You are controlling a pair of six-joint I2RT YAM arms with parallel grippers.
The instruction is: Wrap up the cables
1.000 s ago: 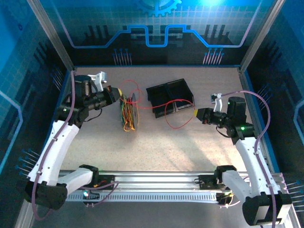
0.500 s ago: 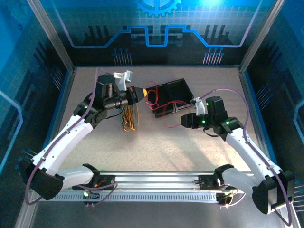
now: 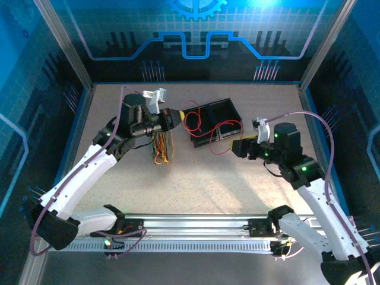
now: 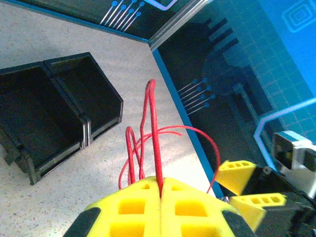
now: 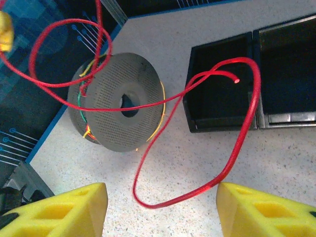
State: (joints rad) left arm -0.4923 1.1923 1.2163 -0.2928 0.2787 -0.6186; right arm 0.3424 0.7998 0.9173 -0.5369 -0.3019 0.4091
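The left gripper point(image 4: 160, 185) was clamped on the red cable point(image 5: 250, 116) beside the spool point(image 5: 123, 101). The cable's free loop trailed right past the bins point(image 3: 217, 116), just left of the right gripper point(image 5: 160, 200), which stood open and empty, nearer that loose end

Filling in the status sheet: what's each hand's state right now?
Left hand: closed, pinching the thin red flexible wire.
Right hand: open, holding nothing.
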